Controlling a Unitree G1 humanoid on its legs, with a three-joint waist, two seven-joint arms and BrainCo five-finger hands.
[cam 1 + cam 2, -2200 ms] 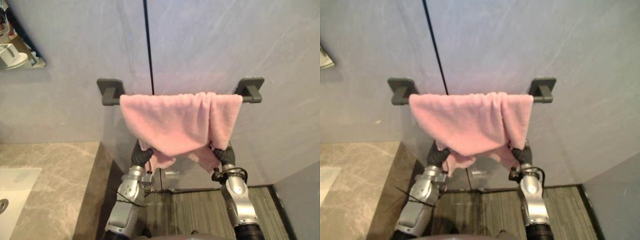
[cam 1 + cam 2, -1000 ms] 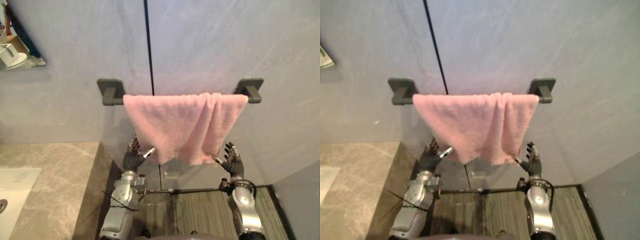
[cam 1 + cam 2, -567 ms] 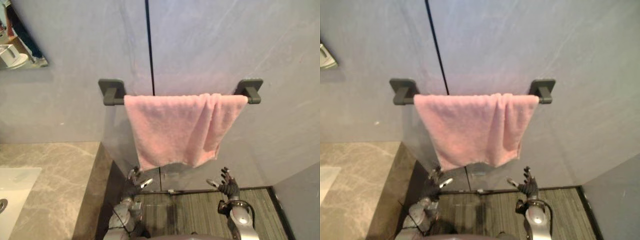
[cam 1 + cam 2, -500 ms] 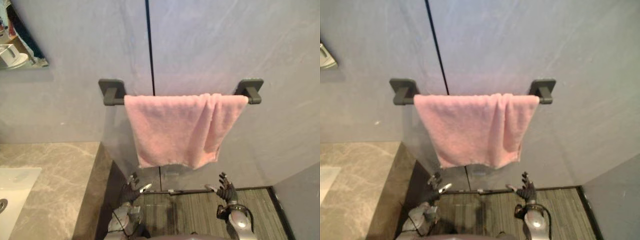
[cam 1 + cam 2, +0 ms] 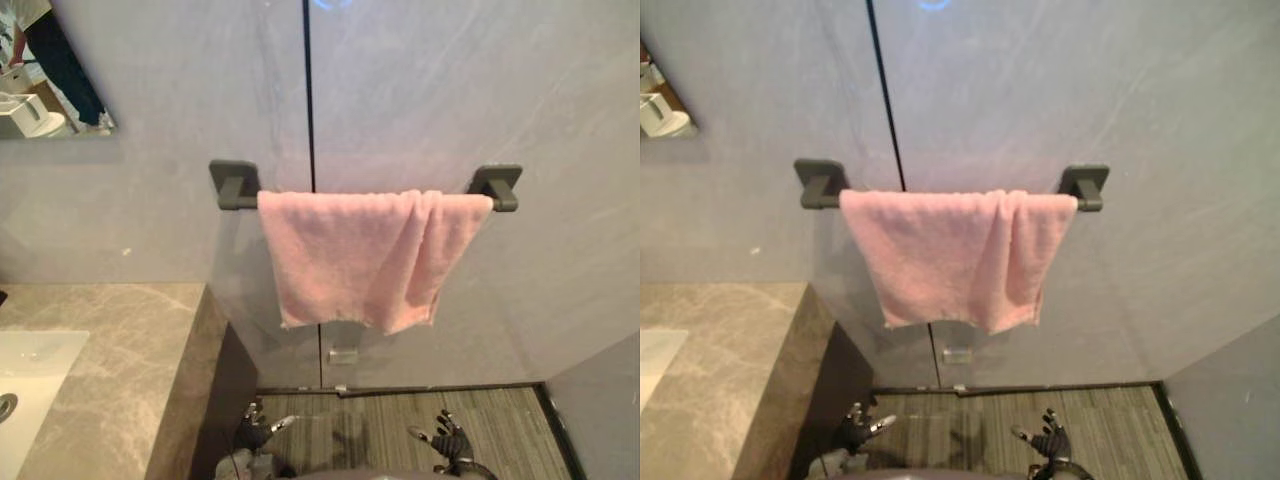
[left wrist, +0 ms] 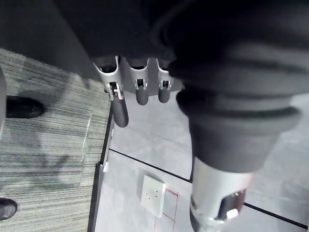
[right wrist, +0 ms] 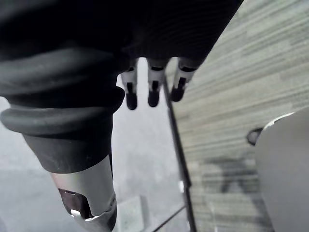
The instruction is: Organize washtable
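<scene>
- A pink towel (image 5: 355,255) is draped over a dark towel bar (image 5: 234,186) fixed to the grey wall. It is spread along nearly the whole bar and bunched into folds towards the bar's right end.
- The towel's lower edge hangs loose, well apart from both hands.
- The left hand (image 5: 257,432) is seen far below the bar's left end, over the striped floor (image 5: 350,425). Its fingers (image 6: 120,110) are held straight and spread, with nothing in them.
- The right hand (image 5: 448,440) is seen far below the bar's right end. Its fingers (image 7: 153,93) are likewise splayed and empty.
- A marble countertop (image 5: 120,380) with a white sink (image 5: 30,365) lies below and left of the bar.
- A mirror (image 5: 50,85) is mounted above and left of the bar.
</scene>
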